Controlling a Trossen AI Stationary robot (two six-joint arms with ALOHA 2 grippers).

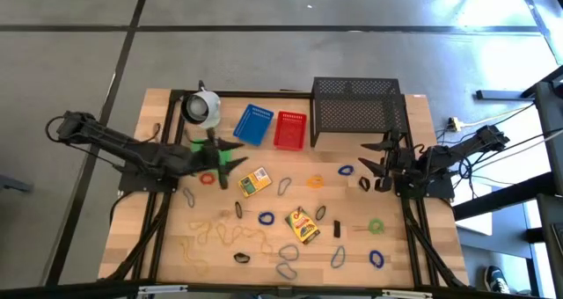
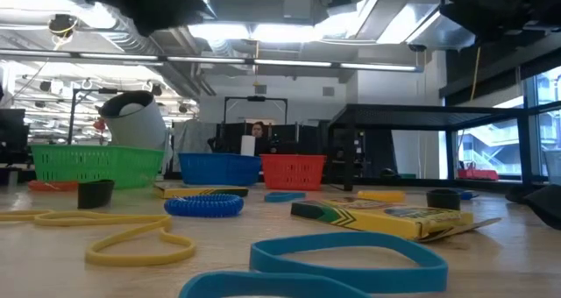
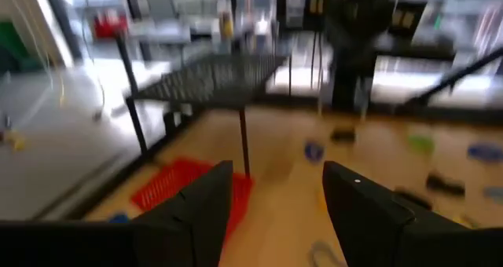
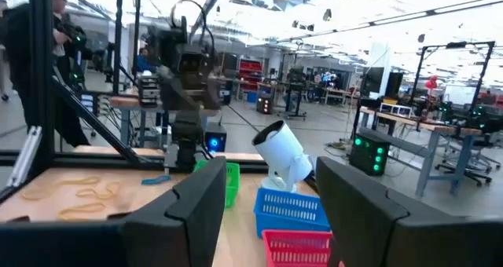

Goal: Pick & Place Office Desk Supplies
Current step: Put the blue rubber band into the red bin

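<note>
From above, the left gripper (image 1: 230, 149) hangs open and empty, with the orange band (image 1: 208, 178) just beside it, toward the table's front edge. Its wrist camera shows spread fingers (image 3: 196, 212) holding nothing. The right gripper (image 1: 380, 164) waits open, well apart.

Green basket (image 1: 205, 146) mostly hidden under left arm; left wrist view blurred.
</note>
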